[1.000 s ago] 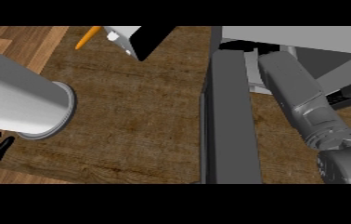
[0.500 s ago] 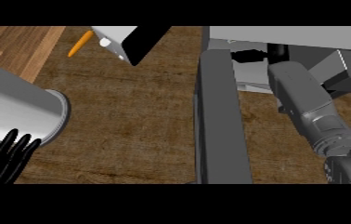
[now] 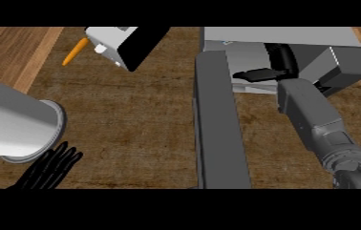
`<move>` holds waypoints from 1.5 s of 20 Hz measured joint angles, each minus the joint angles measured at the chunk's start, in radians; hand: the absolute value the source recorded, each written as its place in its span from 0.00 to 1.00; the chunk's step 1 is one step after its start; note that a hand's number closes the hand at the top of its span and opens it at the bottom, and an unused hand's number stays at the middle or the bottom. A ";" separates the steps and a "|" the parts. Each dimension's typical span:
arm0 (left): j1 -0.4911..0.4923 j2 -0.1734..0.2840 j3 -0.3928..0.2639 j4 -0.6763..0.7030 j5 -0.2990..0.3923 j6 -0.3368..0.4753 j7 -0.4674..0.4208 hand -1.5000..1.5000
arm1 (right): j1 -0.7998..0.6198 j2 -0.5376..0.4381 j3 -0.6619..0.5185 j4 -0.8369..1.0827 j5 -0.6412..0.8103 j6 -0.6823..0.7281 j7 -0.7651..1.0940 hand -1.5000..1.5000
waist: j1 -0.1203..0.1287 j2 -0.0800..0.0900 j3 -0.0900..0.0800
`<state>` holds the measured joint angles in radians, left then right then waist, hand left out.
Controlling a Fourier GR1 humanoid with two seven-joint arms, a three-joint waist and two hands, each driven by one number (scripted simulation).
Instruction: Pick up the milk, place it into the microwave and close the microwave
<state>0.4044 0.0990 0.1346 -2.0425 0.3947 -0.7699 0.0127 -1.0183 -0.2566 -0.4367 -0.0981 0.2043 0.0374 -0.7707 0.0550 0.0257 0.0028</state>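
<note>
Writing: none that can be read; a small bluish mark (image 3: 227,42) on the microwave's top left corner is too small to tell.
Microwave (image 3: 282,37): at the upper right of the counter, grey top, opening towards the view's lower edge.
Door (image 3: 220,129): swung open and seen edge-on as a long dark grey bar running from the microwave's left corner down to the lower edge.
Right hand (image 3: 281,61): black, inside the microwave's opening, at the end of a grey forearm (image 3: 310,112) that comes up from the lower right just beside the door; whether it is clenched, released or grasping something I cannot tell.
Milk: I cannot pick it out for sure; a pale block (image 3: 247,86) lies under the right hand in the opening, partly hidden by it.
Left hand (image 3: 51,169): at the lower left edge, fingers straight and spread, released, holding nothing; a separate grey cylinder (image 3: 25,124) fills the left edge above it.
Counter (image 3: 134,119): dark brown, bare between the grey cylinder and the door; this is the widest open room.
Pale wood strip (image 3: 28,50): along the upper left, bordering the counter.
White box (image 3: 112,45): at the top, left of the microwave, with a black slanted face (image 3: 144,40); well apart from the door.
Carrot (image 3: 75,52): orange, tilted, just beside the white box's left side.
In the way: the open door stands between the right arm and the bare counter.
</note>
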 measured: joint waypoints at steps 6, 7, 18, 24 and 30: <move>-0.058 -0.038 -0.066 0.079 -0.145 -0.021 -0.034 0.00 | 0.091 0.067 -0.016 -0.015 -0.039 0.133 -0.060 0.00 | -0.033 -0.016 -0.002; -0.065 -0.043 -0.069 0.098 -0.172 -0.023 -0.052 0.00 | 0.115 0.081 -0.012 -0.019 -0.041 0.148 -0.075 0.00 | -0.037 -0.018 -0.002; -0.196 -0.092 -0.187 0.253 -0.393 0.096 -0.141 1.00 | 0.404 0.149 0.072 -0.129 -0.019 0.171 -0.145 0.00 | -0.089 -0.037 -0.005; -0.291 -0.091 -0.217 0.377 -0.497 0.157 -0.183 1.00 | 0.584 0.118 0.102 -0.260 -0.030 0.187 -0.150 0.00 | -0.108 -0.040 -0.007; -0.381 -0.090 -0.277 0.489 -0.603 0.191 -0.231 1.00 | 0.785 0.066 0.111 -0.433 -0.078 0.234 -0.144 0.00 | -0.115 -0.038 -0.007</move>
<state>0.0235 0.0094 -0.1427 -1.5539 -0.2083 -0.5786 -0.2188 -0.2334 -0.1904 -0.3255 -0.5313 0.1267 0.2718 -0.9143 -0.0603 -0.0122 -0.0044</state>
